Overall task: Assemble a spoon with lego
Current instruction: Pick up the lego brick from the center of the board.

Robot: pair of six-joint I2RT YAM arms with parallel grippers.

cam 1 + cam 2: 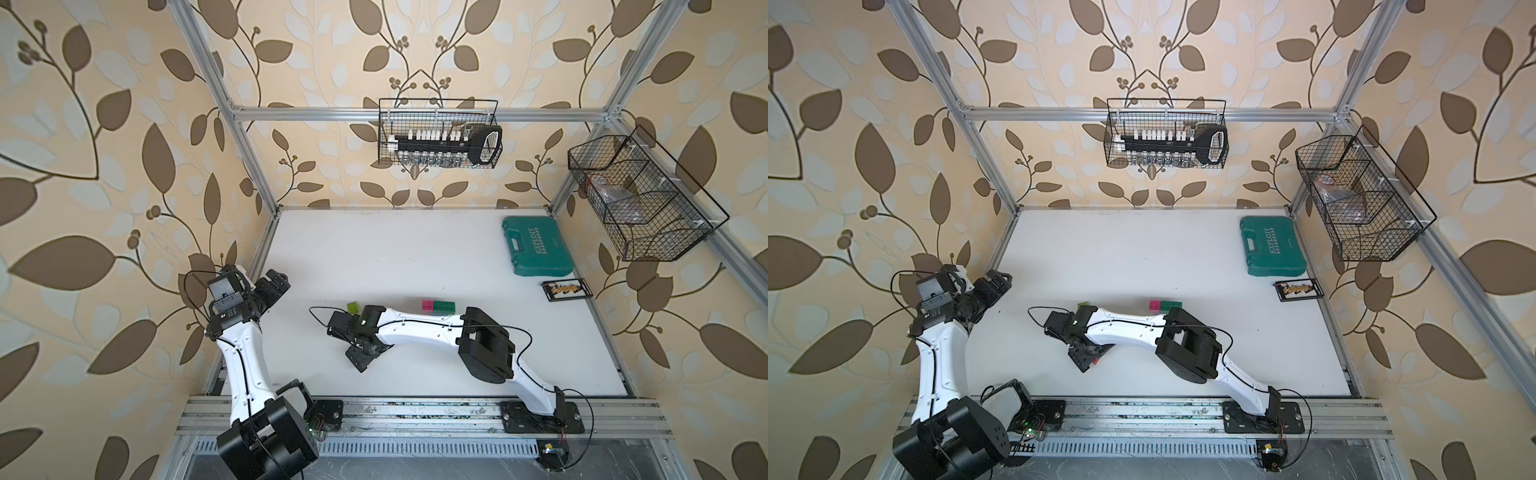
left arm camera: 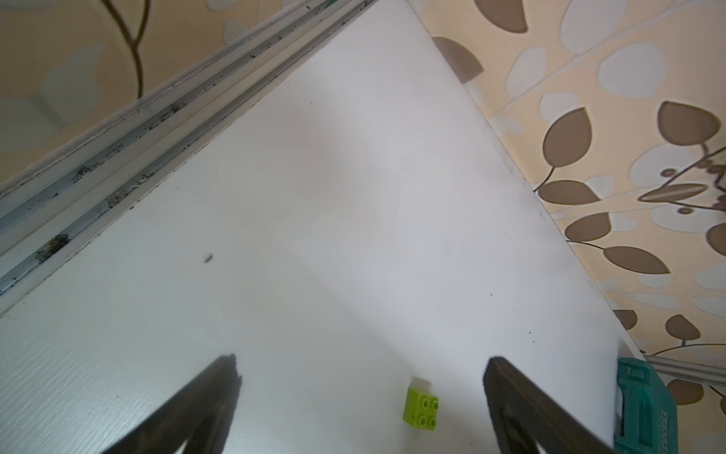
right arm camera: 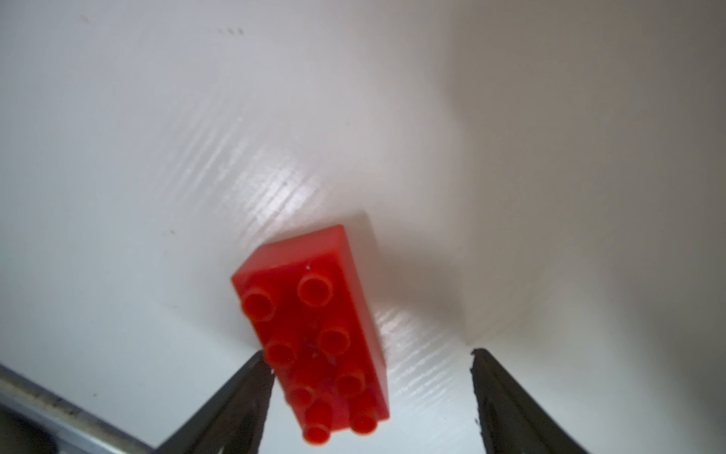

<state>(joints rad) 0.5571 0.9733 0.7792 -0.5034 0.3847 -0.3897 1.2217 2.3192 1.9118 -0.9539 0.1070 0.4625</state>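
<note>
In the right wrist view a red lego brick (image 3: pixel 314 330) lies studs-up on the white table, between the fingers of my right gripper (image 3: pixel 369 357). One fingertip (image 3: pixel 255 377) touches its long side and the other stands well apart, so the gripper is open. In a top view this gripper (image 1: pixel 360 358) points down at mid-table, hiding the brick. A lime brick (image 1: pixel 353 307) lies just behind its wrist. Pink (image 1: pixel 427 305) and green (image 1: pixel 444 307) bricks sit joined beside the forearm. My left gripper (image 1: pixel 275 282) hovers open and empty at the table's left edge; its wrist view shows the lime brick (image 2: pixel 421 408) far off. The spoon is out of view.
A teal tool case (image 1: pixel 536 245) lies at the back right with a small black tray (image 1: pixel 566 289) in front of it. Wire baskets hang on the back wall (image 1: pixel 440 133) and the right frame (image 1: pixel 640 199). An aluminium rail (image 1: pixel 415 411) runs along the front edge.
</note>
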